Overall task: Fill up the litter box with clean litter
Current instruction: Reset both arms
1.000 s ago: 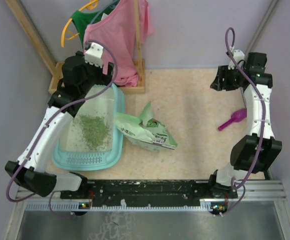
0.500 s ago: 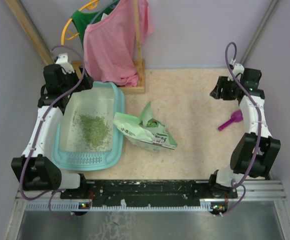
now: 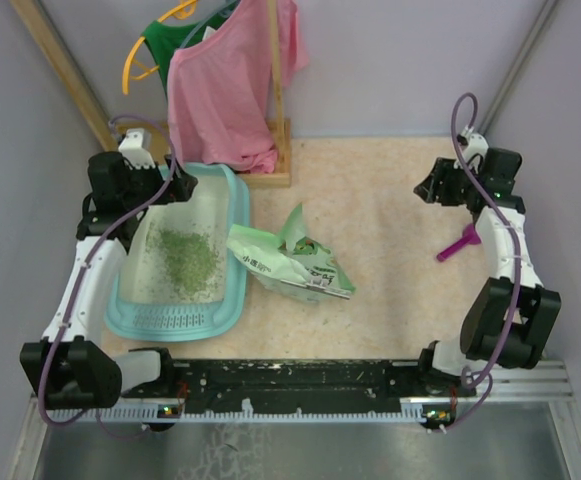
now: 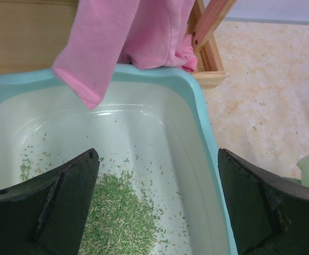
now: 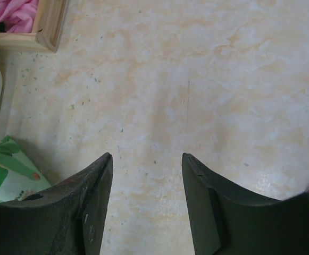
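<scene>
**STATUS: FILL PARTLY COMPLETE**

The litter box [image 3: 225, 300] sits at the desk's near left corner. The clean litter [image 3: 190, 262] forms one thin patch mid-tray. Most of the base shows bare, so most of the filling appears outstanding. The bag [image 3: 290, 262] lies at desk centre, and the scoop [image 3: 458, 246] lies near the right edge. The left fingers [image 4: 53, 212], released, hang over the box's far end. The right fingers [image 5: 64, 212], released, hold nothing.

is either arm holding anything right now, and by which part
Nothing is held. The left end effector is open over the litter box; the right end effector is open above the table.
</scene>
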